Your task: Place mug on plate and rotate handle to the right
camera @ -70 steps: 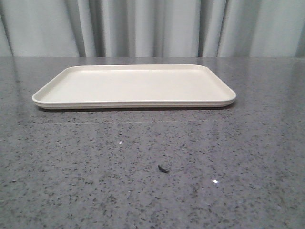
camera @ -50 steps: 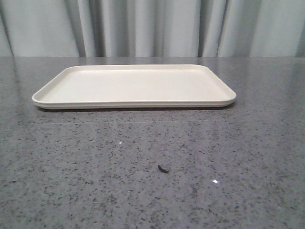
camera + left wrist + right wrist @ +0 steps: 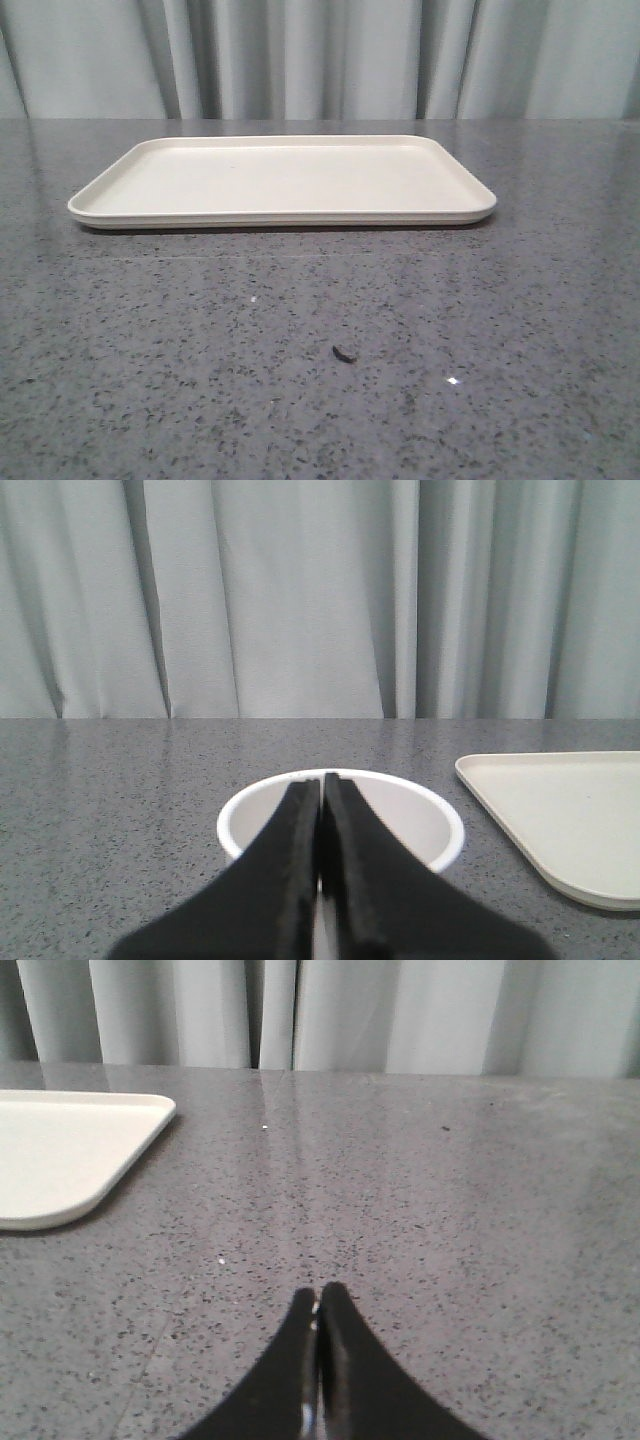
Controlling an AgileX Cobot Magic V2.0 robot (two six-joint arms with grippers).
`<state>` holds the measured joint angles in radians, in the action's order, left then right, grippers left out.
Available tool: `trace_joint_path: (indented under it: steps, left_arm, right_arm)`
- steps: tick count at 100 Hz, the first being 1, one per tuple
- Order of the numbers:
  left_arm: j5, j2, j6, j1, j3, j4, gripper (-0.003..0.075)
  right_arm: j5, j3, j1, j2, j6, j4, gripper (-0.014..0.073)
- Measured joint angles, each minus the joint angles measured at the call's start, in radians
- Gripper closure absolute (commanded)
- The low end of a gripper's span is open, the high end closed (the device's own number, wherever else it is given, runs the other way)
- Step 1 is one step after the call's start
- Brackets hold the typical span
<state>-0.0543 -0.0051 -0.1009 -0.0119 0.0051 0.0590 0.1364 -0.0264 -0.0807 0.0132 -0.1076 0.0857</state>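
The cream plate [image 3: 280, 180] lies flat and empty on the grey speckled table in the front view. The white mug [image 3: 420, 825] shows only in the left wrist view, upright on the table and apart from the plate's corner [image 3: 560, 820]. Only its open rim and inside show; its handle and smiley face are hidden. My left gripper [image 3: 322, 778] is shut, its black fingers lying across the mug's mouth. My right gripper [image 3: 318, 1292] is shut and empty over bare table, with the plate's corner [image 3: 60, 1160] off to one side. Neither gripper shows in the front view.
A small dark speck [image 3: 343, 353] lies on the table in front of the plate. A grey curtain [image 3: 320, 60] hangs behind the table's far edge.
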Motion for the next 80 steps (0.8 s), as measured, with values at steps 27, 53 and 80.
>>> trace_joint_path:
  steps: [27, 53, 80]
  left_arm:
    - [0.0, 0.0, 0.0, 0.0, 0.0, 0.0, 0.0739]
    - [0.0, 0.0, 0.0, 0.0, 0.0, 0.0, 0.0739]
    - [0.009, 0.0, 0.0, 0.0, -0.005, 0.0, 0.0739]
  right_arm:
    - [-0.007, 0.0, 0.0, 0.0, 0.015, 0.075, 0.0654]
    - [-0.096, 0.0, 0.0, 0.0, 0.015, 0.077, 0.0654]
    - [-0.113, 0.0, 0.0, 0.0, 0.015, 0.077, 0.0654]
